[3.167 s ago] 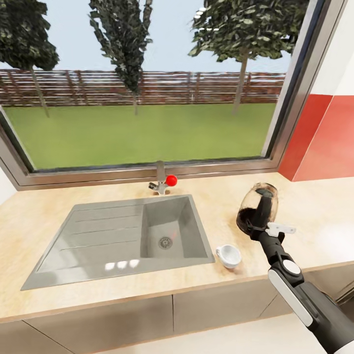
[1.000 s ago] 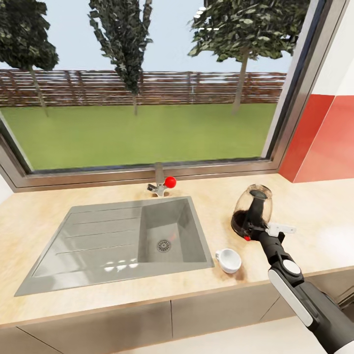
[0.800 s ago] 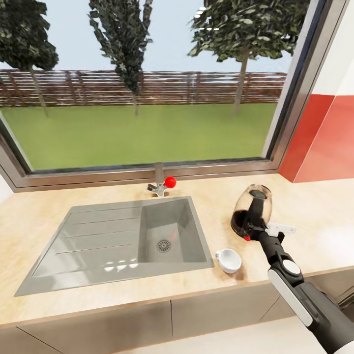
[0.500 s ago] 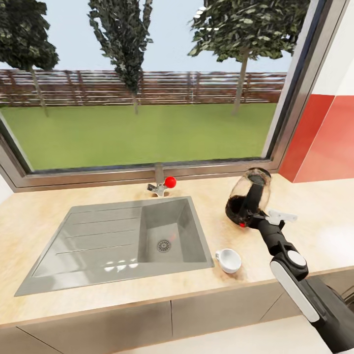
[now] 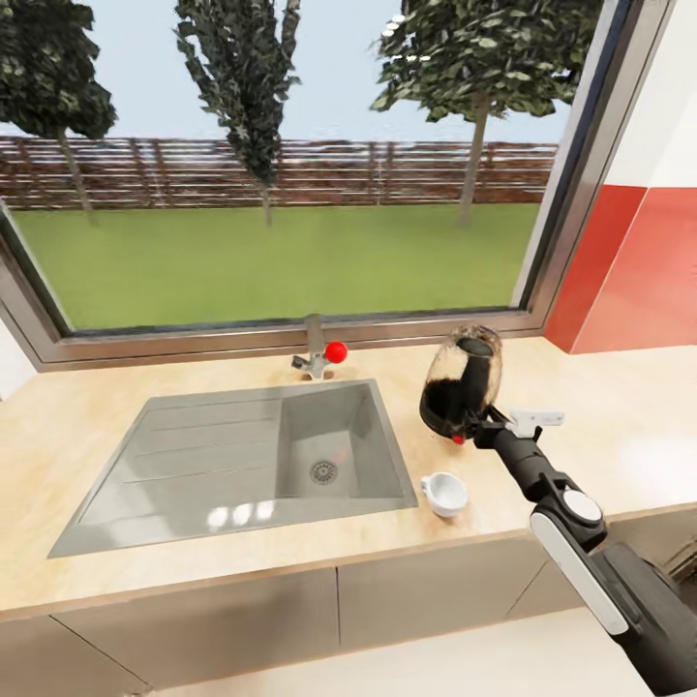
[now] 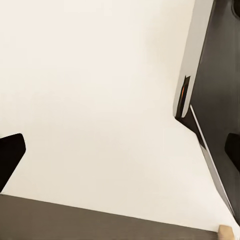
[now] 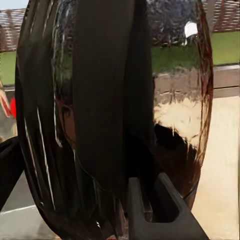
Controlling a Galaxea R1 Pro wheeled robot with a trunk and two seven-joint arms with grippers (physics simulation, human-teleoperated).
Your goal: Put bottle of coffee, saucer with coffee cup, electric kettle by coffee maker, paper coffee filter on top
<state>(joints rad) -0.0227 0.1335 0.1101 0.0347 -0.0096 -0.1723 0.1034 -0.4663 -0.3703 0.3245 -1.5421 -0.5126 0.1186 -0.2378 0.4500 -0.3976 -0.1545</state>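
A: Head view first. What changed?

B: I've carried the kettle (image 5: 461, 385) toward the sink (image 5: 242, 463) side; half a second back it hung further right. It's tilted, base toward the sink, and looks lifted just off the countertop (image 5: 620, 436), though I can't be sure it clears. Right gripper (image 5: 474, 423) is clamped on its black handle. The view has also shifted a little, so part of that is camera.

A: Meaning?

B: I'd say I'm mid-transport. No coffee maker here, so the drop spot isn't settled yet.

A: Anything else there?

B: Cup (image 5: 444, 493) sits on the countertop near the front edge, just right of the sink, near the kettle but apart from it. No saucer under it.

A: Left wrist?

B: Pale floor, dark cabinet edge (image 6: 210, 90). Left gripper (image 6: 120, 150): two dark fingertips at opposite edges, spread wide, holding nothing.

A: Right wrist?

B: Kettle (image 7: 115, 115) close up: glossy clear glass, broad black handle down the middle, window reflections. Fingers hug the handle.
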